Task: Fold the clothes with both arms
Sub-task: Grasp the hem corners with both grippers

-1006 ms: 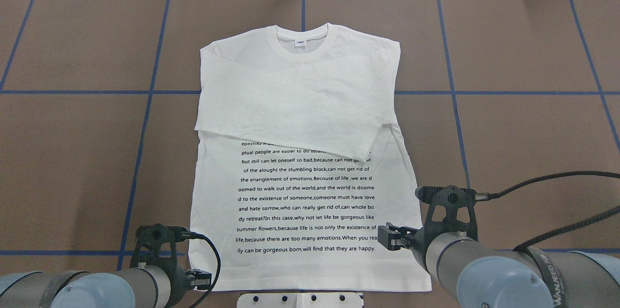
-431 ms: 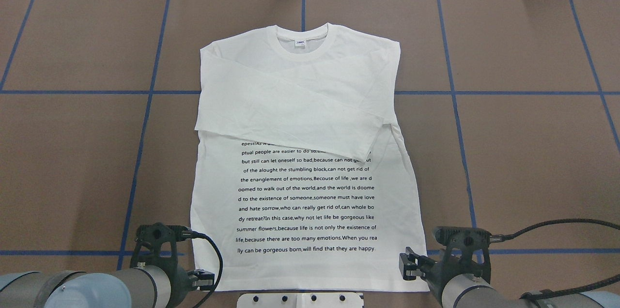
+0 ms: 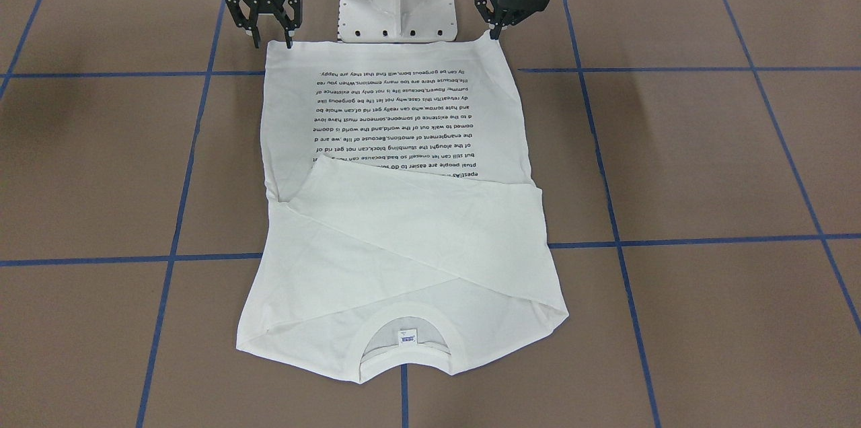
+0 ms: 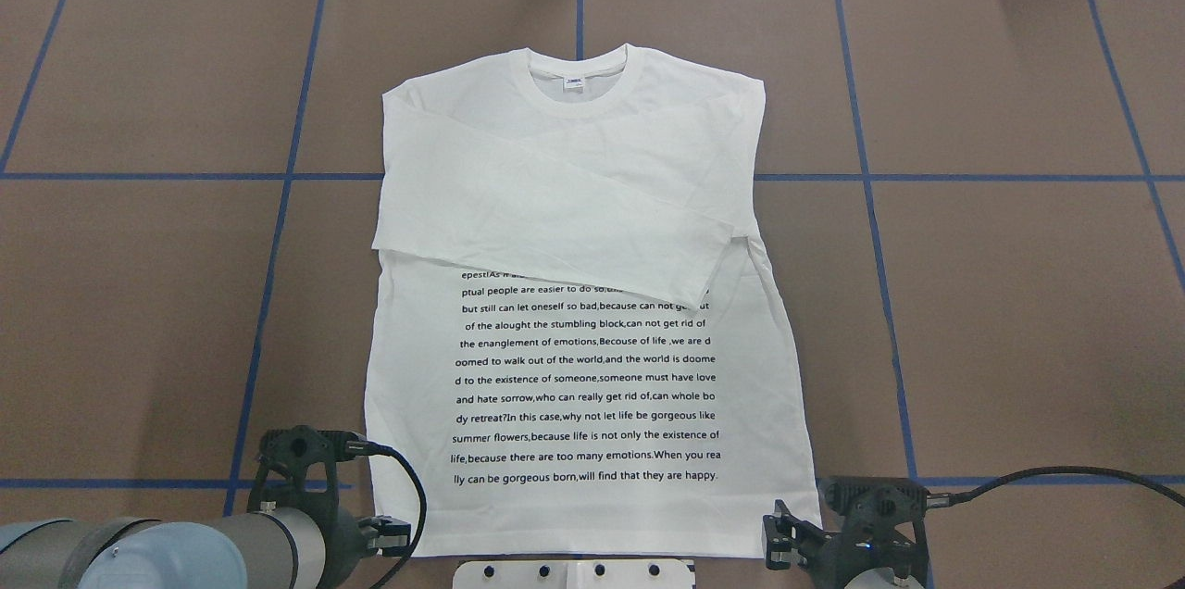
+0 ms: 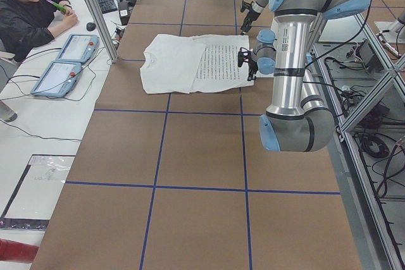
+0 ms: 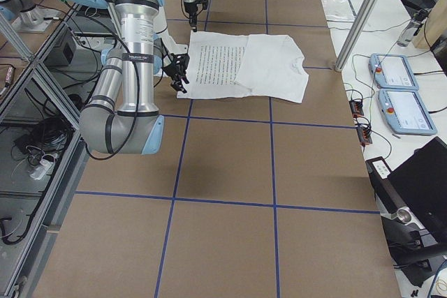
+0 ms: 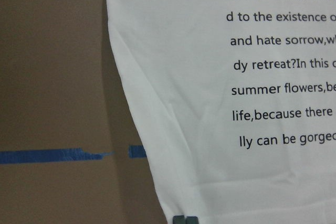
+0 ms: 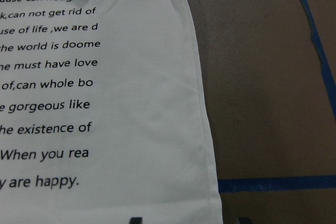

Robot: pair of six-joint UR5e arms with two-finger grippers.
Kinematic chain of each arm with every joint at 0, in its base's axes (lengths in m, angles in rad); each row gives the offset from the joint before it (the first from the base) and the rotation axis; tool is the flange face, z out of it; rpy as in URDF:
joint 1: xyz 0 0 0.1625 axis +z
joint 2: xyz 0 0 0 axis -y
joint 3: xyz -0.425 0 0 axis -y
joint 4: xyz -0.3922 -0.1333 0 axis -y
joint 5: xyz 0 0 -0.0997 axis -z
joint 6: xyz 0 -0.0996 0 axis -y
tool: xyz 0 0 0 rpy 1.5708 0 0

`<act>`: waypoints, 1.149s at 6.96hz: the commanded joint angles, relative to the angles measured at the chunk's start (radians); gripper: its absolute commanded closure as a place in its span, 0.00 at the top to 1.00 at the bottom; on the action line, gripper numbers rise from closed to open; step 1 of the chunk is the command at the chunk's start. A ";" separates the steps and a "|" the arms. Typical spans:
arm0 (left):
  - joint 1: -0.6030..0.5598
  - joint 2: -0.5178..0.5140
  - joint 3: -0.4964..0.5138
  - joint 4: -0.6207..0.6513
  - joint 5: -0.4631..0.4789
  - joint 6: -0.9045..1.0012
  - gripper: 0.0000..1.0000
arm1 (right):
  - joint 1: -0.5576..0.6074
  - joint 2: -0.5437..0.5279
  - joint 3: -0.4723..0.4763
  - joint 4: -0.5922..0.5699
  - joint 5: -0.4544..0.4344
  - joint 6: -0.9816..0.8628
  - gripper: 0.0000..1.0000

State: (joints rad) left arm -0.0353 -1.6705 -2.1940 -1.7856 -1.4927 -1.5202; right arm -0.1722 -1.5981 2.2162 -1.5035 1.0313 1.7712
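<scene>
White T-shirt [image 4: 574,200] bearing black lettering [image 4: 585,378]; brown table [image 4: 139,311] crossed by blue tape lines [image 4: 139,176].

Shirt [image 4: 592,228]: white, long-sleeved, flat on the worktop [image 4: 1018,293]. Black text faces up, both sleeves are folded across the chest, and the neck points away from the robot. Left fingers [image 7: 181,219]: pressed together on the left hem corner. Right fingers [image 3: 291,38]: spread, one either side of the right hem corner.
</scene>
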 commanded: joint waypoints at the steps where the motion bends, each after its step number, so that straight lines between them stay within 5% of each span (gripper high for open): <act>1: 0.000 0.002 -0.013 0.000 -0.001 0.000 0.00 | -0.012 0.000 -0.021 0.000 -0.019 0.005 0.60; 8: -0.002 0.002 -0.026 0.000 -0.001 0.000 0.00 | -0.036 0.003 -0.055 0.000 -0.043 0.007 0.55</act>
State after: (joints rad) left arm -0.0357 -1.6692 -2.2172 -1.7855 -1.4945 -1.5202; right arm -0.2027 -1.5948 2.1615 -1.5046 0.9897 1.7778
